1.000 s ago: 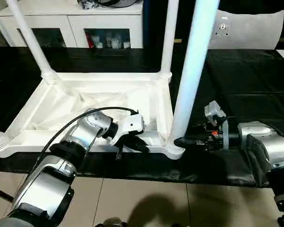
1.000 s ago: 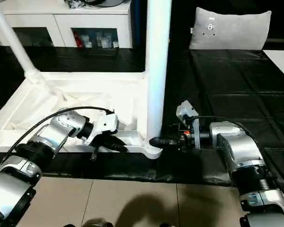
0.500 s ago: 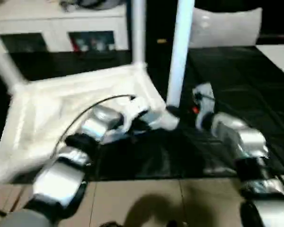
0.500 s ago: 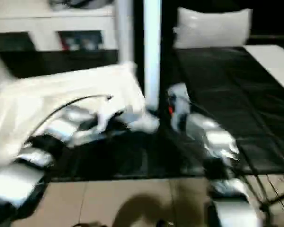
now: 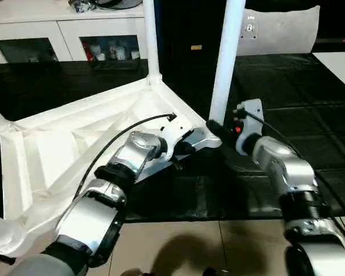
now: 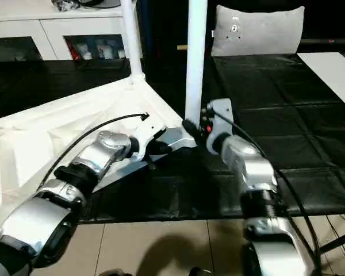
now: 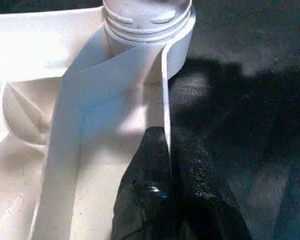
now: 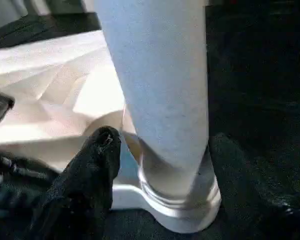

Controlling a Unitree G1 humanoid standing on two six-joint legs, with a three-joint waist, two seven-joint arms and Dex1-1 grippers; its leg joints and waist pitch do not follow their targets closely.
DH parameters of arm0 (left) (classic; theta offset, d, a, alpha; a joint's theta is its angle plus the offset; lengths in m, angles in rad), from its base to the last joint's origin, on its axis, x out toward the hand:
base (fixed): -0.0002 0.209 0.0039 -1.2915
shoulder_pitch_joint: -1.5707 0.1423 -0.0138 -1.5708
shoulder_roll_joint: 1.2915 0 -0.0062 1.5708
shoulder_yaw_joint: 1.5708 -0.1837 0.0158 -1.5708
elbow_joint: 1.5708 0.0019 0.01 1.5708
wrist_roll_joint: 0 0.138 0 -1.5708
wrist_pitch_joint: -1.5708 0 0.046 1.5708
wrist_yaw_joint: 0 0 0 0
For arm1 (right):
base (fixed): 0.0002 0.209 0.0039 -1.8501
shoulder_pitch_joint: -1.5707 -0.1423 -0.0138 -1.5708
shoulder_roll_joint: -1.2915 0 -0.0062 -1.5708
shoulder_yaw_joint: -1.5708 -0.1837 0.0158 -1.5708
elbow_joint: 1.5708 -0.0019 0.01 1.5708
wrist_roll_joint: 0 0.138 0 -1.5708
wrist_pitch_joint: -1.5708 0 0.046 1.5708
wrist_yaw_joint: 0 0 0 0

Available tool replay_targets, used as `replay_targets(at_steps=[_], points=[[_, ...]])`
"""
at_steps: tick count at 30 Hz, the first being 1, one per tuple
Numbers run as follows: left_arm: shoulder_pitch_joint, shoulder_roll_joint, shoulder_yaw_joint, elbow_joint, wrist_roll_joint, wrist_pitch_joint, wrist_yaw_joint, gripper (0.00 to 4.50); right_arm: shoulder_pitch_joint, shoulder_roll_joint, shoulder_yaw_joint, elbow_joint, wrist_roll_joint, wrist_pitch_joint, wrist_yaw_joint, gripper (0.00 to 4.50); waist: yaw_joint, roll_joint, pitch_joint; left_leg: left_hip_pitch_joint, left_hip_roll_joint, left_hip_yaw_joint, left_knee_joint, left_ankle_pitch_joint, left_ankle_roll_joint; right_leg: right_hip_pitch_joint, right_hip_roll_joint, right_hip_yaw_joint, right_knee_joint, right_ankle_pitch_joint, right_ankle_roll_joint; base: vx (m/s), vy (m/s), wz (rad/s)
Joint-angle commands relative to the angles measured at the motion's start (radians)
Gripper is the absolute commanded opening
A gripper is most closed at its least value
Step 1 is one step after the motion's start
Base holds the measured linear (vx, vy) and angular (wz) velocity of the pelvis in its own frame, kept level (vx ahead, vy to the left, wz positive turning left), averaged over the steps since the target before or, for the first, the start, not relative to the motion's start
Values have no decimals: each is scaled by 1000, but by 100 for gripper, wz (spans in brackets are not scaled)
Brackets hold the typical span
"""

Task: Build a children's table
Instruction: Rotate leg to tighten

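left eye view: black-covered work table [image 5: 287, 86], white cabinet [image 5: 63, 29] behind; left pincer [image 7: 166, 165] clamps tabletop rim [image 7: 162, 90], right pincer [image 8: 160, 170] spread around leg [image 8: 160, 90].

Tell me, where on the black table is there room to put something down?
The black table is bare to the right of the right gripper, out to the grey pillow. It is crowded where both grippers meet the white tabletop at its near leg.

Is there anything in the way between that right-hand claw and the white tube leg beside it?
Nothing visible. The right gripper has its black fingers on either side of the white tapered tube leg, just above the round corner socket, with no object between.
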Motion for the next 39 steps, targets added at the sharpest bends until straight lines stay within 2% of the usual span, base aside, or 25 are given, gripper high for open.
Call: replay_targets(at_steps=[1, 2, 4, 6, 7, 9, 10, 11, 13, 18, 19, 20, 25, 28, 32, 36, 39], points=[[2, 34, -14, -35, 6, -49, -75, 0, 4, -43, 20, -9, -5, -27, 79, 326, 8, -12, -95, 5, 33, -10, -55, -63, 123, 79, -74, 64, -56, -302, -46, 0, 0, 0], [4, 45, -20, -38, 9, -58, -94, 0, 4, -68, 20, -2, -8, -33, 106, 341, 15, -13, -95, 6, 33, -9, -54, -66, 125, 79, -74, 65, -56, -299, -48, 0, 0, 0], [8, 60, -31, -42, 13, -74, -127, 0, 5, -100, 25, 1, -10, -49, 150, 352, 18, -12, -96, 6, 38, -11, -55, -64, 122, 78, -75, 66, -52, -291, -55, 0, 0, 0], [14, 78, -46, -48, 18, -97, -173, 0, 9, -134, 35, 0, -9, -69, 203, 364, 23, -16, -95, 6, 37, -9, -54, -75, 123, 77, -74, 67, -51, -293, -56, 0, 0, 0], [18, 89, -56, -52, 22, -114, -202, 0, 13, -153, 43, -7, -5, -73, 241, 372, 25, -14, -95, 7, 36, -8, -54, -72, 121, 77, -75, 68, -50, -298, -58, 0, 0, 0], [32, 124, -84, -71, 23, -169, -313, 0, 38, -222, 88, -55, 19, -62, 398, 378, 33, -15, -95, 7, 39, -8, -54, -72, 126, 78, -74, 68, -49, -293, -60, 0, 0, 0], [37, 135, -93, -80, 19, -187, -354, 0, 47, -243, 102, -72, 32, -53, 452, 378, 42, -16, -96, 7, 39, -8, -53, -76, 138, 79, -75, 69, -48, -288, -59, 0, 0, 0], [43, 148, -102, -90, 12, -203, -408, 0, 56, -267, 120, -89, 50, -42, 519, 378, 47, -15, -96, 7, 43, -8, -53, -72, 142, 76, -77, 71, -44, -279, -64, 0, 0, 0], [45, 157, -112, -97, 12, -208, -439, 0, 63, -281, 135, -97, 56, -41, 559, 378, 53, -14, -94, 9, 44, -7, -54, -80, 133, 72, -76, 70, -47, -300, -67, 0, 0, 0], [55, 181, -147, -122, 14, -232, -533, 0, 74, -300, 173, -109, 75, -27, 662, 330, 68, -12, -91, 17, 49, -7, -57, -120, 96, 67, -78, 69, -56, -368, -59, 0, 0, 0], [57, 183, -150, -127, 14, -233, -544, 0, 76, -301, 177, -114, 79, -23, 673, 318, 71, -17, -91, 17, 49, -7, -58, -123, 93, 68, -80, 69, -56, -376, -55, 0, 0, 0], [60, 184, -152, -133, 13, -234, -554, 0, 78, -302, 181, -120, 85, -18, 683, 309, 72, -17, -90, 17, 50, -8, -58, -124, 91, 67, -80, 70, -56, -377, -52, 0, 0, 0], [67, 184, -154, -146, 9, -235, -571, 0, 86, -299, 196, -135, 105, 11, 724, 265, 80, -18, -93, 13, 48, -8, -57, -103, 90, 68, -80, 71, -54, -369, -44, 0, 0, 0], [67, 183, -156, -146, 9, -235, -568, 0, 86, -301, 207, -131, 98, 22, 733, 254, 80, -19, -92, 13, 44, -6, -56, -105, 85, 68, -78, 68, -57, -383, -34, 0, 0, 0], [67, 178, -144, -143, 6, -214, -551, 0, 91, -301, 211, -139, 112, 40, 742, 210, 80, -19, -91, 13, 43, -6, -57, -108, 80, 67, -77, 67, -61, -401, -20, 0, 0, 0], [60, 158, -120, -153, -10, -133, -511, 0, 101, -247, 150, -176, 174, 90, 679, 199, 81, -21, -91, 13, 45, -6, -57, -102, 83, 67, -78, 67, -62, -400, -20, 0, 0, 0], [46, 133, -97, -138, -9, -63, -428, 0, 98, -190, 127, -186, 155, 102, 553, 198, 73, -20, -86, 13, 39, -5, -57, -117, 61, 65, -77, 61, -71, -444, -3, 0, 0, 0]])
